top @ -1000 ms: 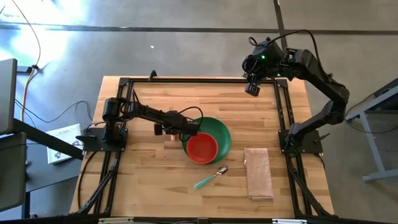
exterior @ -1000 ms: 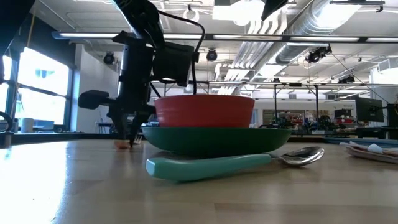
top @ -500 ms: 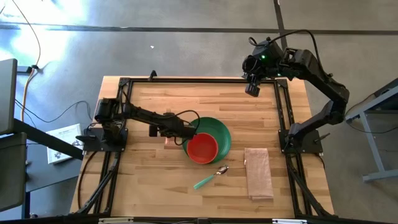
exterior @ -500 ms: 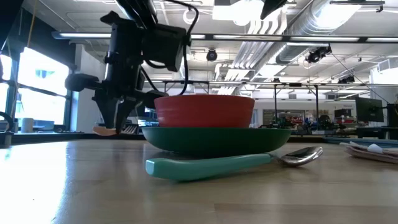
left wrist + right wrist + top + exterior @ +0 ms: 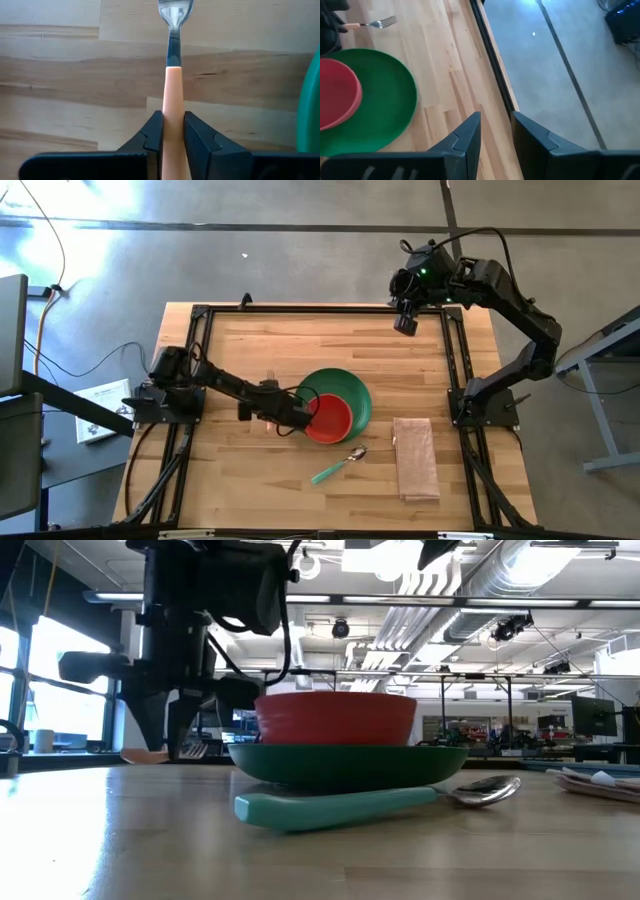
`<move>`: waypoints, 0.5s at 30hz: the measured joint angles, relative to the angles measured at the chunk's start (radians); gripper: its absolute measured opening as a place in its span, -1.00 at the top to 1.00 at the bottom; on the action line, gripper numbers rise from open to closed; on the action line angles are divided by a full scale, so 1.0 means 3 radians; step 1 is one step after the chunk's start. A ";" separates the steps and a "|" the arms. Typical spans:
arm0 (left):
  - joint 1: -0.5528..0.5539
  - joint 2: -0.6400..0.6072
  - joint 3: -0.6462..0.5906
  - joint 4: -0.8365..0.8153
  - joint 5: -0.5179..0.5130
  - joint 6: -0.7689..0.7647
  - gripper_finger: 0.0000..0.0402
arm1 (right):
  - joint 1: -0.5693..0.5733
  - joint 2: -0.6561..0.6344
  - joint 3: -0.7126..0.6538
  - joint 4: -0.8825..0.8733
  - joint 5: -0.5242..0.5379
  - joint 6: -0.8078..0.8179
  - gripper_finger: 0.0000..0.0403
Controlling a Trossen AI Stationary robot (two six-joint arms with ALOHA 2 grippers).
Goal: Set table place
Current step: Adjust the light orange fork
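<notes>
Beside green plate (image 5: 345, 395) on bench (image 5: 250, 350), we see left gripper (image 5: 172, 131) with jaws clamped on fork (image 5: 173, 95): orange handle, steel tines, lifted clear of wood. Red bowl (image 5: 327, 418) sits on plate; teal-handled spoon (image 5: 338, 465) and folded napkin (image 5: 415, 458) lie nearby. Right gripper (image 5: 495, 131) waits at far edge, jaws apart, holding nothing.

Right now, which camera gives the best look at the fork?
The left wrist view: the fork fills it, its orange handle clamped in the left pincer. The right wrist view shows it small and far off. In the high view the arm mostly hides it; the low view shows just a sliver.
</notes>
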 joint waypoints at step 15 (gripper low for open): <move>-0.0010 0.0156 -0.0001 0.0071 0.0099 -0.0018 0.80 | 0.0001 -0.0003 0.0000 -0.0006 -0.0108 -0.0007 0.51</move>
